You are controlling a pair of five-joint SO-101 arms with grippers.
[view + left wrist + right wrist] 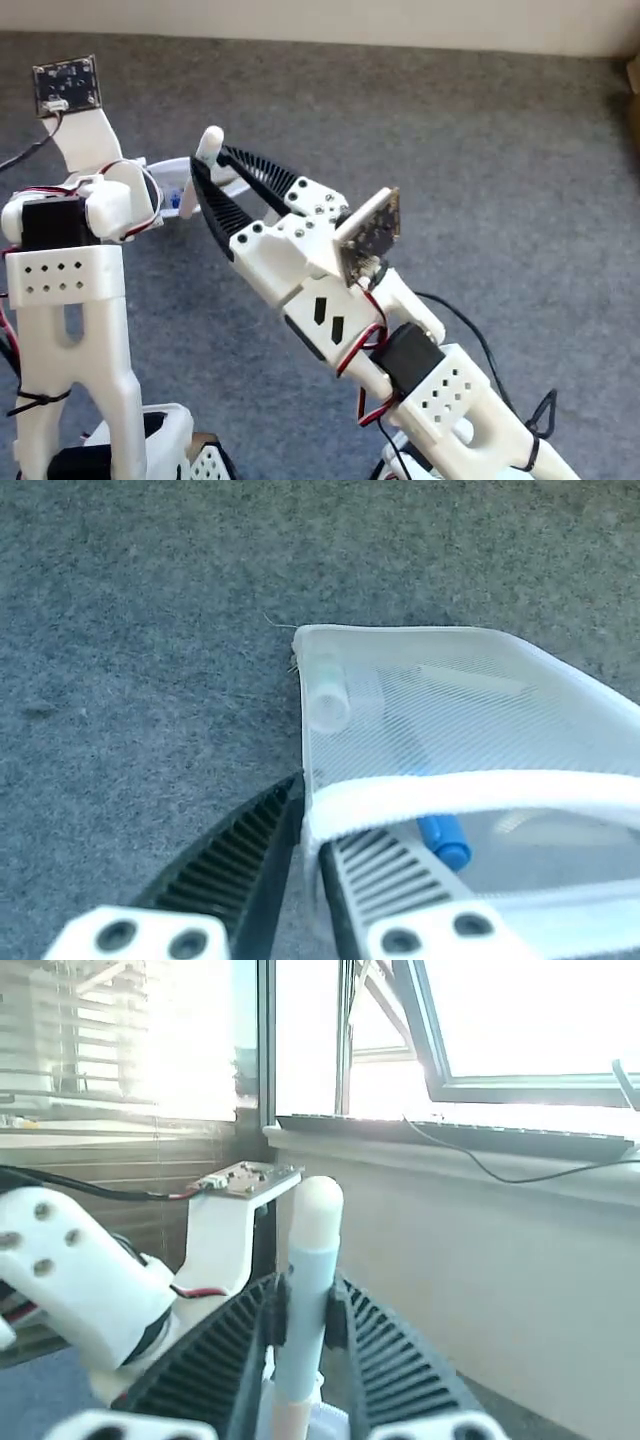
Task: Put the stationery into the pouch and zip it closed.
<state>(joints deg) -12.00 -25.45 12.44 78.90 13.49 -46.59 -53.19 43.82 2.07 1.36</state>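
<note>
A white pen (305, 1260) is gripped between the closed fingers of the right gripper (305, 1310). It is held crosswise at their tips, so that its capped end juts out to one side and can, it is judged, be fed into an opening. Just beside it, the left gripper (300, 805) is shut on the corner edge of the mesh pouch (560, 705). The corner appears to be pinched so that the mouth is held up and steady for filling. Through the mesh a blue pen (445, 840) and a white tube (328, 695) can be seen already inside. Beneath the pouch lies the grey carpet (130, 680). The zip is judged not yet drawn.
</note>
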